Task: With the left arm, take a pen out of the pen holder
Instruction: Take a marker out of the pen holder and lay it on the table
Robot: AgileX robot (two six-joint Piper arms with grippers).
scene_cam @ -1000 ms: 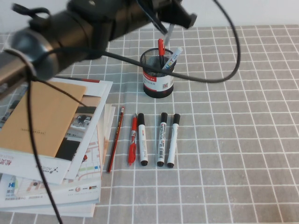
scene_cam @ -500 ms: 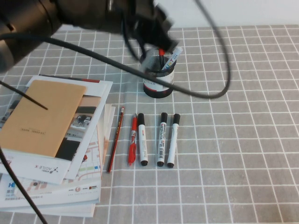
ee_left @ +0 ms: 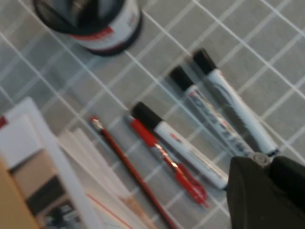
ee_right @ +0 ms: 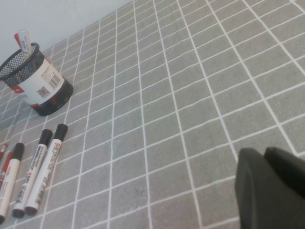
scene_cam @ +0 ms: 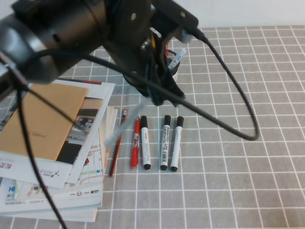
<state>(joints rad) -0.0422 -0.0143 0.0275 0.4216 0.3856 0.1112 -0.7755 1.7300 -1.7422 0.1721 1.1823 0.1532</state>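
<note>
- Grey checked cloth covers the worktop; a stack of booklets lies on its left side
- black mesh pen holder stands at the far side, largely hidden by the left arm in the high view; a white marker pokes out of it
- left hand hangs over the cloth just in front of the holder, fingers pressed together; whether they pinch a pen cannot be told
- below it lie a red pencil, a red pen and three black-capped markers side by side
- right hand hovers over bare cloth well apart from the holder, fingers together
</note>
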